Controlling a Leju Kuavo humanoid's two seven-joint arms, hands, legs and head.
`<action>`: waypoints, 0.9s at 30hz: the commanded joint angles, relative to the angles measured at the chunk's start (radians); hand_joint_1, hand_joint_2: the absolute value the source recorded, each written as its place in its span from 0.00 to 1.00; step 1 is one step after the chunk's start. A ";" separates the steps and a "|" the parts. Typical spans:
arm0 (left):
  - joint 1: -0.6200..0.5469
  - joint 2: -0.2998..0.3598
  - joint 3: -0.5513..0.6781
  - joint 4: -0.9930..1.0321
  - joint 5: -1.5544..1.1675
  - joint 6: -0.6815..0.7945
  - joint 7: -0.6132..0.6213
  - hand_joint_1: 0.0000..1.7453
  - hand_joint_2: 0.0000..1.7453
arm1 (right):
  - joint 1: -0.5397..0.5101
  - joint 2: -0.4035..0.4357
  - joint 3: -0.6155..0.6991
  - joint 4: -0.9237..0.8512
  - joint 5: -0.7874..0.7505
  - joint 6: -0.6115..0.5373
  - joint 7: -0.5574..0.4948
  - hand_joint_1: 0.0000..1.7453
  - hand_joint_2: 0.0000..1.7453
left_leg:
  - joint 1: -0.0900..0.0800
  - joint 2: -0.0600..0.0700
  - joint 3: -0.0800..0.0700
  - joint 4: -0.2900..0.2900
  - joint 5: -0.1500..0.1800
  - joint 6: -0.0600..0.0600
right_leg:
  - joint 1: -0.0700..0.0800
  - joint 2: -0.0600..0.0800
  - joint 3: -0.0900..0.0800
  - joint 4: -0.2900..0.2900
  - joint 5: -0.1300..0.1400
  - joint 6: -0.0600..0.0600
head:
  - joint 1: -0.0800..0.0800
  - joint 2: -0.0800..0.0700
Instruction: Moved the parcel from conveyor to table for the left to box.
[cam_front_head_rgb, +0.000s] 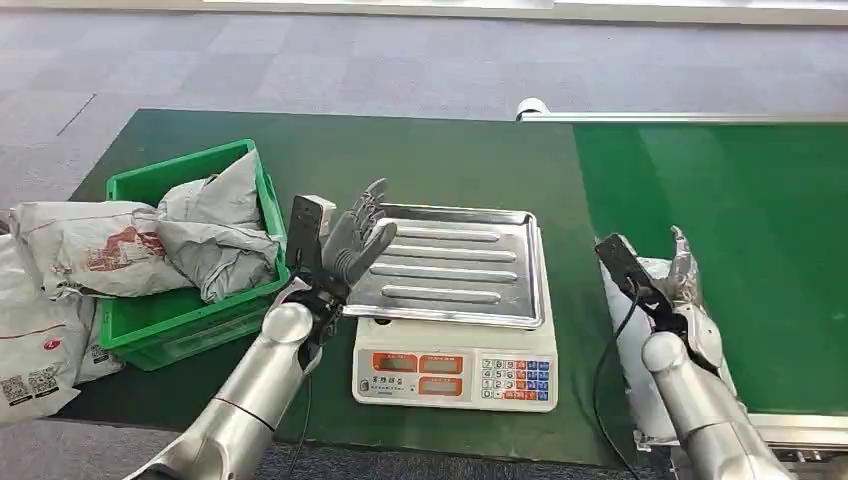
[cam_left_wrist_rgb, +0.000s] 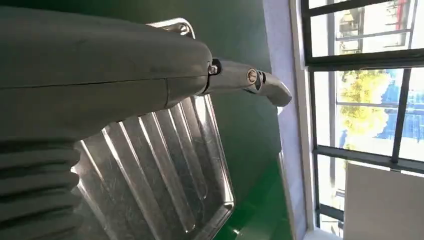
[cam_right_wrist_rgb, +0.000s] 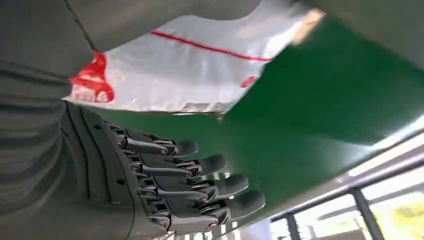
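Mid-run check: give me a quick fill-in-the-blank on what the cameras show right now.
1. The metal tray sits on top of a ____.
2. The left hand hovers at the tray's edge, fingers apart, holding ____.
3. The grey bags are piled in a ____ bin.
4. The right hand is at a white parcel by the ____ belt.

Missing: scale; nothing; green; green

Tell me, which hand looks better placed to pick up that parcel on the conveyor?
The right hand, probably. It is right at the white parcel on the green conveyor, fingers apart. The left hand hovers open beside the scale's tray, away from it.
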 joint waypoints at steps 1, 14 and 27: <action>-0.021 0.033 -0.028 0.033 -0.015 0.012 0.000 0.00 1.00 | -0.121 0.002 -0.011 0.357 0.096 -0.009 0.057 0.00 1.00 | 0.001 0.001 0.003 -0.001 0.000 0.000 | 0.001 -0.001 0.003 -0.002 0.000 -0.001 | 0.000 0.000; -0.037 0.023 -0.014 0.019 -0.040 0.034 0.031 0.00 1.00 | -0.081 0.066 -0.091 0.397 0.055 0.029 0.044 0.00 1.00 | 0.001 0.001 0.007 -0.004 -0.001 0.001 | 0.002 -0.001 0.008 -0.004 -0.001 -0.001 | 0.000 0.000; -0.035 0.037 -0.015 -0.009 -0.042 0.029 0.057 0.00 1.00 | -0.020 0.072 -0.187 0.365 -0.082 0.131 -0.068 0.00 1.00 | 0.001 -0.001 0.007 -0.003 -0.001 0.001 | 0.002 -0.004 0.008 -0.004 -0.002 -0.001 | 0.000 0.000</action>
